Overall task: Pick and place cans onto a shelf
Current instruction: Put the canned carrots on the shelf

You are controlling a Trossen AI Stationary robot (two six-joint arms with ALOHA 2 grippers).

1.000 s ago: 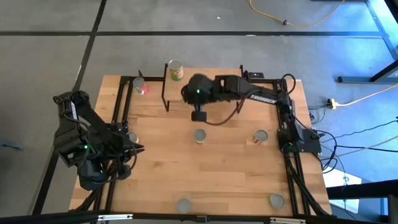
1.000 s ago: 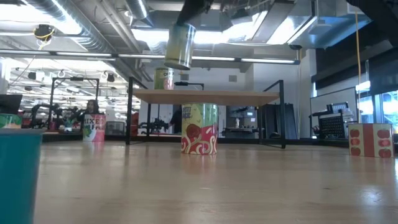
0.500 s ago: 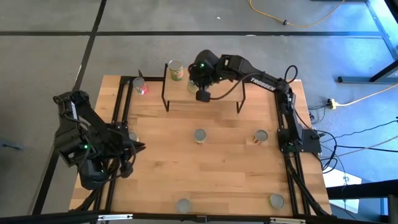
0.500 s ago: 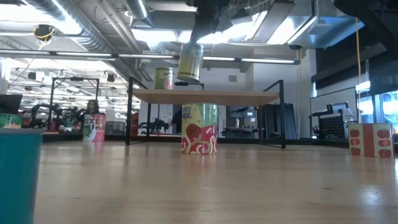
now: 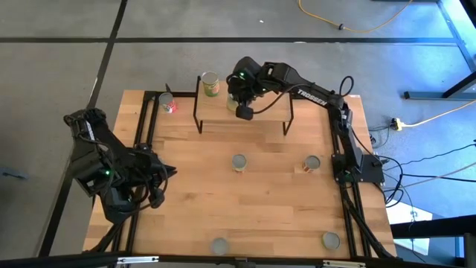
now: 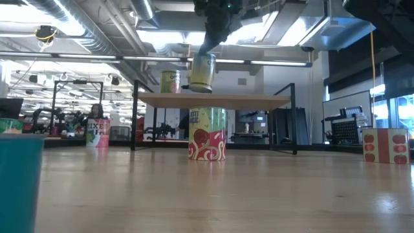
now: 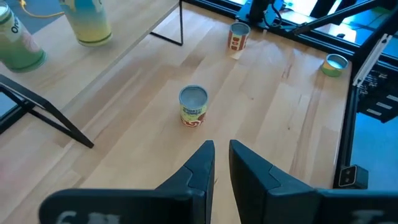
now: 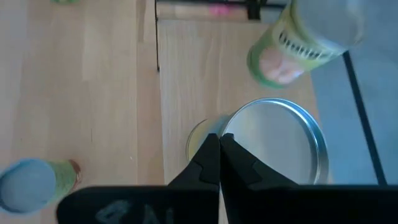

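Observation:
My right gripper [image 8: 219,138] is shut on a yellow-and-blue can [image 6: 202,72] and holds it just above the shelf's wooden top board [image 6: 213,99], over its middle [image 5: 242,112]. A green can [image 5: 210,83] stands upright on the board's far left corner. Several more cans stand upright on the table, among them one at the centre [image 5: 239,162] and one to its right [image 5: 312,163]. My left gripper [image 7: 221,155] waits over the table's left side [image 5: 165,173], with only a narrow gap between its fingers and nothing in it. My right gripper pinches the can's top rim [image 8: 231,132] between its two fingers at one spot on the edge of the silver lid. The fingers come slanting down from above. The can hangs below them, a little tilted, its base just over the shelf board.
More cans stand at the table's far left corner [image 5: 167,103], beside my left gripper [image 5: 158,164] and along the near edge [image 5: 219,246] [image 5: 330,240]. The shelf's thin black legs [image 5: 197,112] stand on the far half of the table.
My right gripper has carried the can from over the table's middle toward the far edge, to a place above the shelf board, and has sunk a little. The can has swung from a marked tilt to nearly upright. Most of the move came early, then it slowed.

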